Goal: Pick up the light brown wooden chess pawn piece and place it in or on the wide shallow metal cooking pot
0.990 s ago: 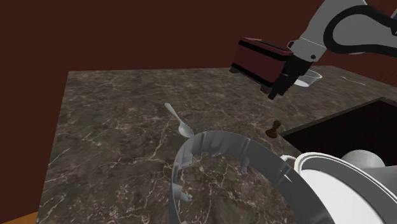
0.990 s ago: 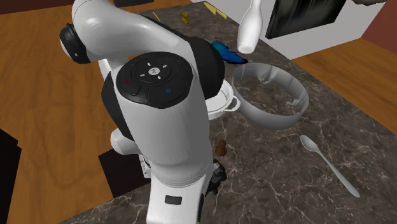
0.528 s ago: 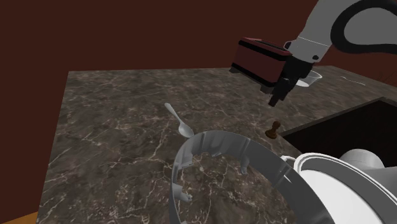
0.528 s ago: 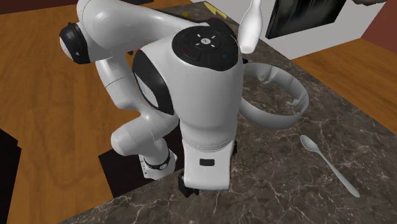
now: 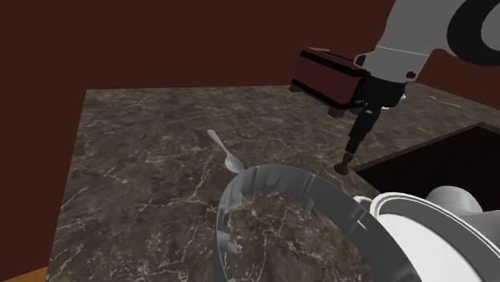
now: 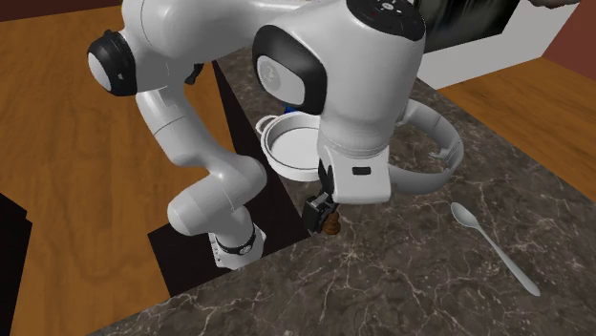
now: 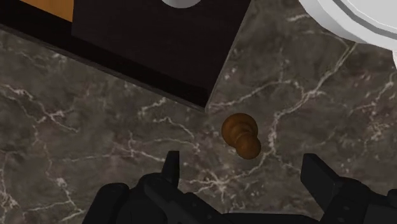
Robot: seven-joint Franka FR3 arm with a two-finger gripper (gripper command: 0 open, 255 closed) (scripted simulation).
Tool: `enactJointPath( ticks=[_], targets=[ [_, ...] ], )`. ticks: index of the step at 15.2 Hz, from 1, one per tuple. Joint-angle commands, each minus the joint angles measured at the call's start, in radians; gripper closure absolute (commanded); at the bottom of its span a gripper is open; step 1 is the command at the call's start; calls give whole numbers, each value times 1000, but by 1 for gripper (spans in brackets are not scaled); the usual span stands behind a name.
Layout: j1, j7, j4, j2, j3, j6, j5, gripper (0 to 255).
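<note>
We had lowered our gripper (image 5: 353, 147) to just above the pawn (image 7: 240, 135). Its jaws stood spread, grasping nothing, so we judged the grasp near.

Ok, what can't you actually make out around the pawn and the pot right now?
Pawn: in the second exterior view the gripper covers part of it.
Pawn's head: in the shoulder view the fingertips stand in front of it.
White pot: the arm hides one side in the second exterior view; the wrist view's edge cuts it to some rim.
Dark red box: the arm covers one end in the shoulder view.
</note>
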Motion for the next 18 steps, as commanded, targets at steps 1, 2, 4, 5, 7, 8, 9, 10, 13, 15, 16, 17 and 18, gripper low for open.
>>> enactJointPath(
  ticks=[1,2,4,5,7,8,9,10,13,15,16,17,18],
  targets=[
    [12,12,-7,-5,18,-10,15,0],
    [13,11,-24,-10,20,2,16,0],
    [15,10,-57,-21,23,24,20,0],
    [16,9,-74,-27,25,35,22,0],
    [18,8,-106,-37,28,57,26,0],
    [19,7,-115,-39,29,64,27,0],
    [19,7,-115,-39,29,64,27,0],
    [19,7,-115,-39,29,64,27,0],
    [19,7,-115,-39,29,64,27,0],
    [19,7,-115,-39,29,64,27,0],
    [19,7,-115,-39,29,64,27,255],
    [19,7,-115,-39,29,64,27,255],
    [19,7,-115,-39,29,64,27,255]
  ],
)
